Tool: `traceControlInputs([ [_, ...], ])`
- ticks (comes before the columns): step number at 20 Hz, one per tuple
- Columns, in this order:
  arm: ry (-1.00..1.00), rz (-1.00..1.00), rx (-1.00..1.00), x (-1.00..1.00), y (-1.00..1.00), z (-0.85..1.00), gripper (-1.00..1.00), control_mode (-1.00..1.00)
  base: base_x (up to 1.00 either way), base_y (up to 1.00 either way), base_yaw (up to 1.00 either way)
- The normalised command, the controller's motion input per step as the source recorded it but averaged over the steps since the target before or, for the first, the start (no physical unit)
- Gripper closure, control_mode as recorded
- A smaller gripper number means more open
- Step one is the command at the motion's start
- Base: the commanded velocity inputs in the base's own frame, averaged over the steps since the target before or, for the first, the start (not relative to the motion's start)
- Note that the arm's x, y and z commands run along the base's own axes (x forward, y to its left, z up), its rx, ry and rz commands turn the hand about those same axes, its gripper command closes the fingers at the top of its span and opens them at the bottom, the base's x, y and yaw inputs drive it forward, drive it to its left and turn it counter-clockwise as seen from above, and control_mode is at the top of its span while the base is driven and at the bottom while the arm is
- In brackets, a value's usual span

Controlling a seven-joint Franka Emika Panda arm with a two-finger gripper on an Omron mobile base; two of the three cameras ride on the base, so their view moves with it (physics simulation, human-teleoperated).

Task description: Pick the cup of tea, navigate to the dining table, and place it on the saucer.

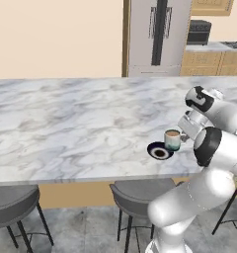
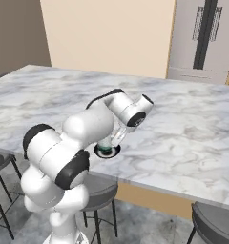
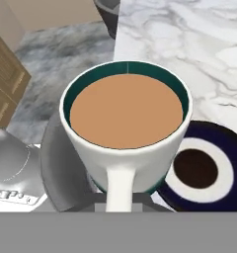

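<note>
**Tea cup hanging just beside the saucer**

The cup of tea (image 3: 126, 143), full of brown liquid, is hanging over the dining table, in from the near edge, partly overlapping the saucer (image 3: 202, 170), which is lying just beside it. The gripper (image 1: 183, 138) is pinching the cup's handle, jaws nearly closed. Grey stools (image 1: 135, 195) are standing below.

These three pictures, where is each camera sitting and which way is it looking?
Left base view: behind the arm's left, looking down over the dining table; white arm at lower right.
Right base view: behind its right; arm at lower left, hiding most of the cup of tea.
Hand view: on the hand, looking down at the cup by its handle.
Shared: cup and saucer near the table's edge.
</note>
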Motion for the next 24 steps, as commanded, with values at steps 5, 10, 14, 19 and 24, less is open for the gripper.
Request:
traceControlInputs([
  [5,-0.08,0.06,0.0,0.36,0.02,-0.49,1.0,-1.0,0.0,0.0,0.0],
  [10,-0.11,0.05,0.0,0.65,0.13,-0.5,1.0,-1.0,0.0,0.0,0.0],
  [14,-0.11,0.03,0.0,0.61,0.17,-0.31,1.0,-1.0,0.0,0.0,0.0],
  [19,-0.09,0.04,0.0,0.34,0.03,-0.36,1.0,-1.0,0.0,0.0,0.0],
  [24,-0.08,0.05,0.0,0.17,0.0,-0.32,1.0,-1.0,0.0,0.0,0.0],
])
